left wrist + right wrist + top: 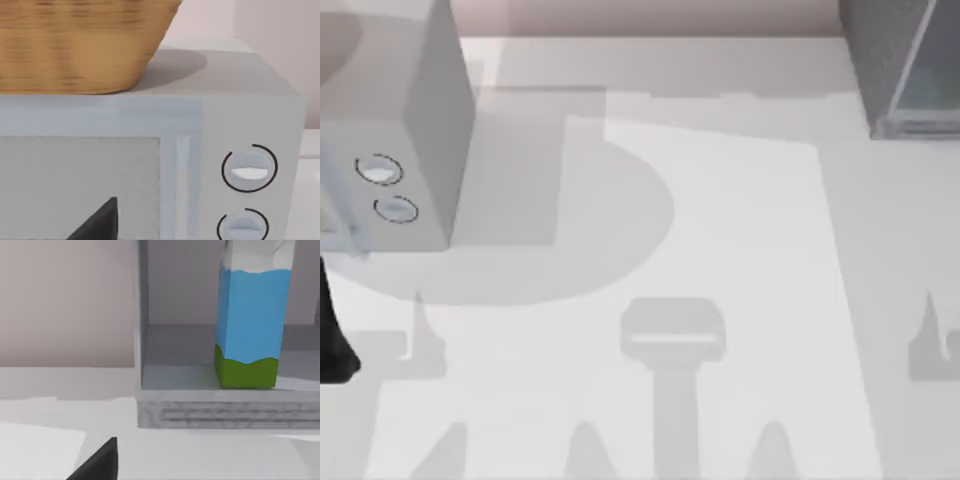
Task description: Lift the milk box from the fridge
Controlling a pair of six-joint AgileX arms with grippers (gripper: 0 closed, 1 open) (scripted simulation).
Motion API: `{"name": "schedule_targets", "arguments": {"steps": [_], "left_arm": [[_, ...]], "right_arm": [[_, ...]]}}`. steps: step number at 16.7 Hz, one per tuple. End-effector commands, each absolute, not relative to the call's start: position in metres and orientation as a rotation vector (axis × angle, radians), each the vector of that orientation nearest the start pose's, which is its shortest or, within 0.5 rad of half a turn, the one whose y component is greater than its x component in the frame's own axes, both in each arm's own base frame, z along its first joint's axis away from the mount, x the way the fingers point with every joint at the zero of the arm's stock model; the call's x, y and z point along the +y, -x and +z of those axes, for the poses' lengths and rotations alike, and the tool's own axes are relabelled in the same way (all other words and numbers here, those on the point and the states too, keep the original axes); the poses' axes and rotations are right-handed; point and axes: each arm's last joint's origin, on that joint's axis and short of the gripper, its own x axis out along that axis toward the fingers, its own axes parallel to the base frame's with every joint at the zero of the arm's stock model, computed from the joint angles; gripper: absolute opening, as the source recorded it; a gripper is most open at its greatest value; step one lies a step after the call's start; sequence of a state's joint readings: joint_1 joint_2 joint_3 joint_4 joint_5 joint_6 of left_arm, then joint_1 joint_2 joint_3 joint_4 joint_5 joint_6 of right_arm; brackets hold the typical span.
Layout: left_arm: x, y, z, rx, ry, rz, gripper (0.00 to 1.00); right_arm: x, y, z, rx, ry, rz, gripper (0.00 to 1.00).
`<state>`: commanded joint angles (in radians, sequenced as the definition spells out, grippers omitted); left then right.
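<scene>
Milk box (252, 320) top is cropped in the right wrist view. Fridge (905, 65) and dialled box (390, 130) are cut by the top view's edges. Basket (80, 45) is cropped.

Seen of the left arm (334, 325), at the far left edge of the top view a little below mid-height: a black slanting limb, broader toward its lower end, cut off by the frame. Caught of the left gripper (97, 224) by its own wrist camera: one dark wedge with a slanted edge, pointing away from the lens. Held level, looking sideways rather than down. Caught of the right gripper (97, 464) by its own wrist camera: the same dark wedge, likewise held level and pointing forward.
</scene>
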<state>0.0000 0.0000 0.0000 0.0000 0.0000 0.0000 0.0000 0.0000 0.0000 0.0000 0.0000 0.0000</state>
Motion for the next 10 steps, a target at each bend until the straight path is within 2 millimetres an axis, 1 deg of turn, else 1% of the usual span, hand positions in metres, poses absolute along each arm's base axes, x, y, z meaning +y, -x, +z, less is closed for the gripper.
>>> {"name": "schedule_targets", "arguments": {"steps": [5, 8, 10], "left_arm": [[-0.001, -0.106, 0.16, 0.0, 0.0, 0.0, 1.0], [-0.001, -0.106, 0.16, 0.0, 0.0, 0.0, 1.0], [-0.001, -0.106, 0.16, 0.0, 0.0, 0.0, 1.0]], "right_arm": [[-0.003, -0.109, 0.165, -0.011, 0.0, 0.001, 1.0], [-0.008, -0.118, 0.174, -0.033, 0.003, -0.001, 1.0], [-0.014, -0.129, 0.179, -0.042, 0.006, -0.003, 1.0]]}}
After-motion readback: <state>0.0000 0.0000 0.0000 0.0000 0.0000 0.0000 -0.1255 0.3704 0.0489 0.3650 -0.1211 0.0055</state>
